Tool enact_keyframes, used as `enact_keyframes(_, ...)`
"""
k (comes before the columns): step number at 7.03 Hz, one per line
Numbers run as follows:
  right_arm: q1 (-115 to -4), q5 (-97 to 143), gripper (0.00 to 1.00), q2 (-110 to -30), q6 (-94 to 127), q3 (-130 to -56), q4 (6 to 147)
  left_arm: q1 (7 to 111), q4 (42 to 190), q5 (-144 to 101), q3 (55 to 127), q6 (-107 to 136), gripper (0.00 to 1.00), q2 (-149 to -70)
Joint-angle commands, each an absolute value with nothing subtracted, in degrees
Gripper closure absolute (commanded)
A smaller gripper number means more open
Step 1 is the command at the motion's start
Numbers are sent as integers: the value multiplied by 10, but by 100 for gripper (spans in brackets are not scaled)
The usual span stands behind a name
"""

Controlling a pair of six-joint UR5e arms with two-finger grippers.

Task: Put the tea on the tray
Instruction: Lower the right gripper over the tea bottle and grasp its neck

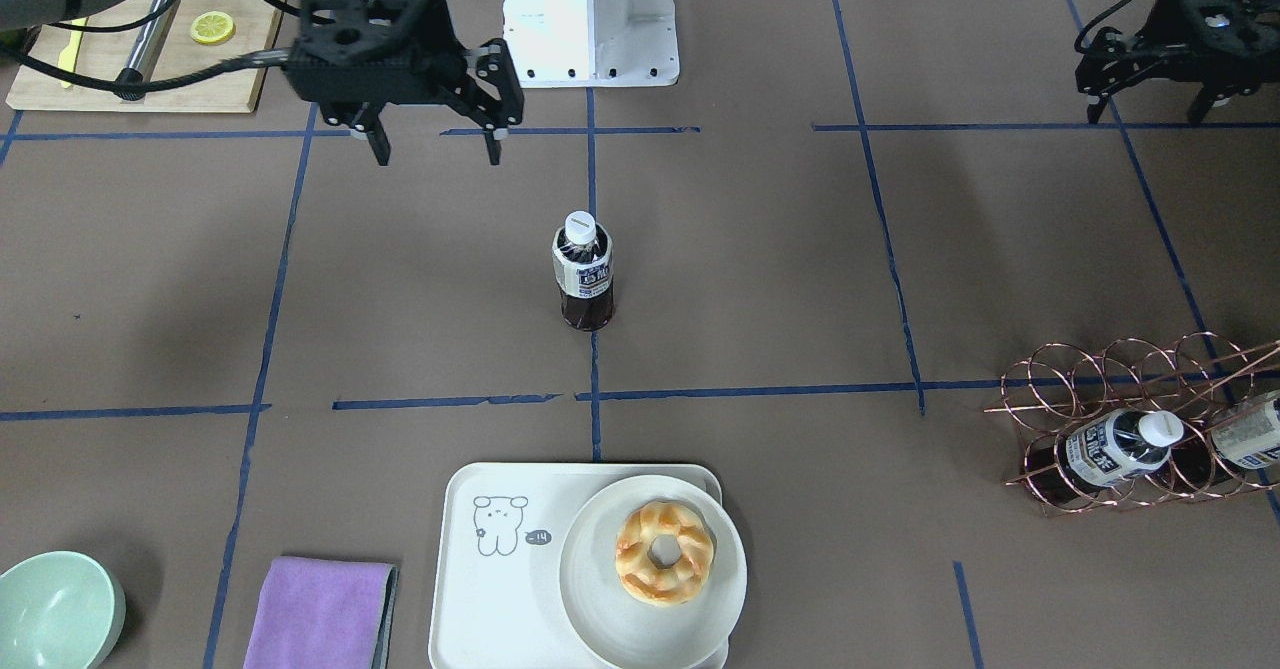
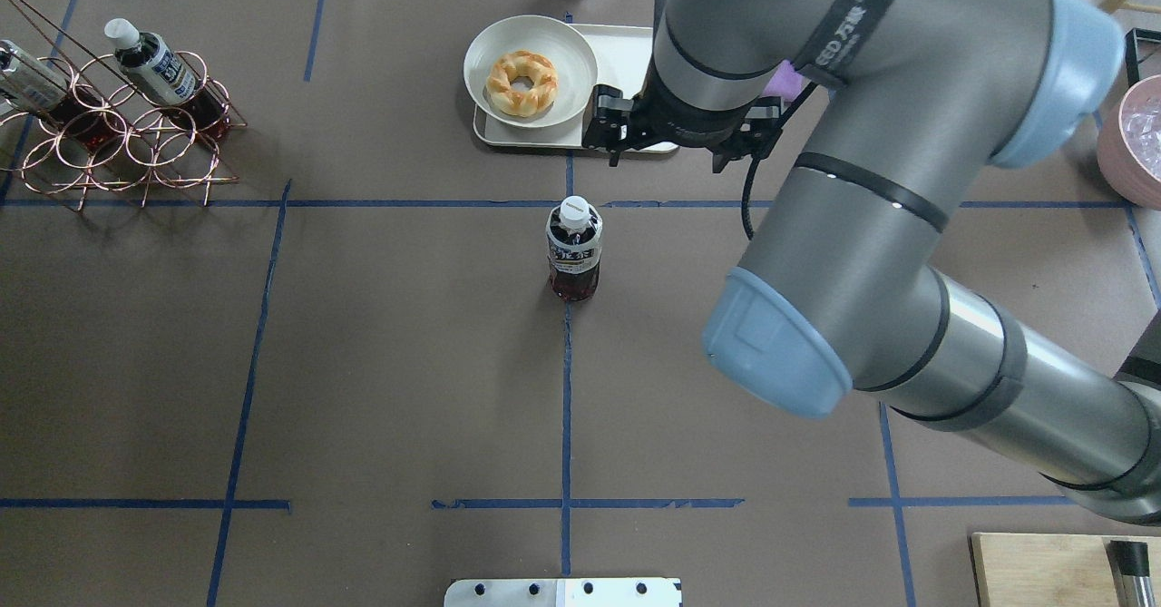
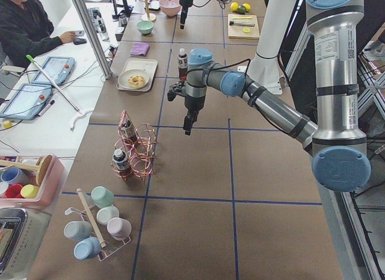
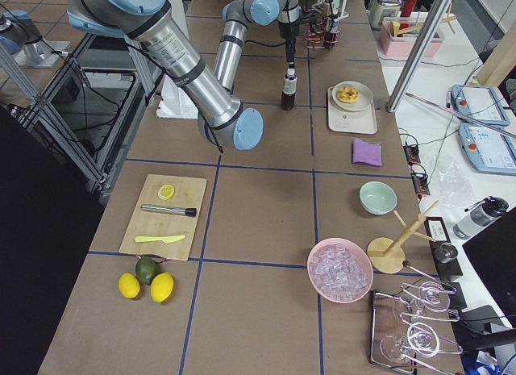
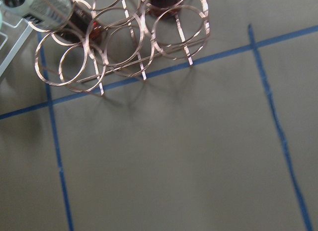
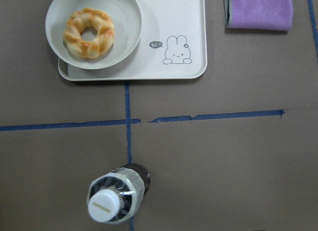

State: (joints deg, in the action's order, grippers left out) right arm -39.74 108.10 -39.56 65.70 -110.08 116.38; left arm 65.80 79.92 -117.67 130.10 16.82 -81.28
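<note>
The tea [image 1: 582, 269] is a small bottle of dark liquid with a white cap, standing upright on the brown table at its middle. It shows at the bottom of the right wrist view [image 6: 117, 201]. The cream tray [image 1: 500, 589] with a drawn rabbit lies beyond it at the far edge, carrying a round plate [image 1: 600, 619] with a doughnut [image 1: 664, 552]. My right gripper [image 1: 437, 154] hangs open and empty above the table, apart from the tea, to the right of it. My left gripper [image 1: 1147, 114] is open and empty, near the copper rack.
A copper wire rack [image 1: 1130, 429] holds other bottles on my left. A purple cloth [image 1: 320, 614] and a green bowl [image 1: 55, 614] lie beside the tray. A wooden cutting board [image 1: 150, 59] with a lemon slice sits near the right arm's base.
</note>
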Motion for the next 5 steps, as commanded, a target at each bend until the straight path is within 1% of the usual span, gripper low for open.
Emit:
enact_keyframes(1,-368,1058,0,-349,680,-1017,1138,714,822,-1220,1252,92,0,-804)
enact_keyframes(3,-346,1036,1,-351,683,-992,1111,721,859,-1230,1222,91,0,-803)
enact_keyframes(4,-339,1034,2,-350,706,-964,1078,721,859,-1230,1222,89,0,-803)
enact_keyframes(5,-338,1031,3,-348,706,-953,1067,721,859,-1230,1222,89,0,-803)
